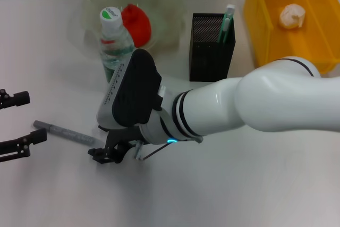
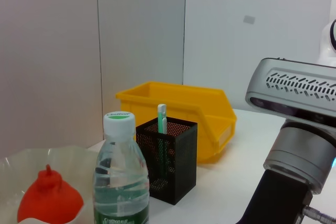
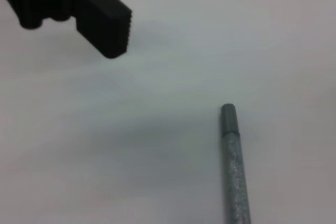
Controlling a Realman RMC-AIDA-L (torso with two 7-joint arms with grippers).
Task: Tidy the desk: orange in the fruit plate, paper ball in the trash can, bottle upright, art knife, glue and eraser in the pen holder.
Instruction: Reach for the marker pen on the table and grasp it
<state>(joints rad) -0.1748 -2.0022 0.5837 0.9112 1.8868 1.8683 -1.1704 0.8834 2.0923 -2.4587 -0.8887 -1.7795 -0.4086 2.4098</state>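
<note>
Now the right pincer [image 1: 114, 152] hovers spread — just beside the grey art knife [image 1: 62, 132].

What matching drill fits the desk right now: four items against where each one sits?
Items:
1. orange
2. paper ball
3. bottle
4. grey art knife

Places:
A. lying flat on the desk by the right gripper
B. in the trash can
C. in the fruit plate
D. standing upright in front of the plate

Pairs: 1-C, 2-B, 3-D, 4-A
</note>
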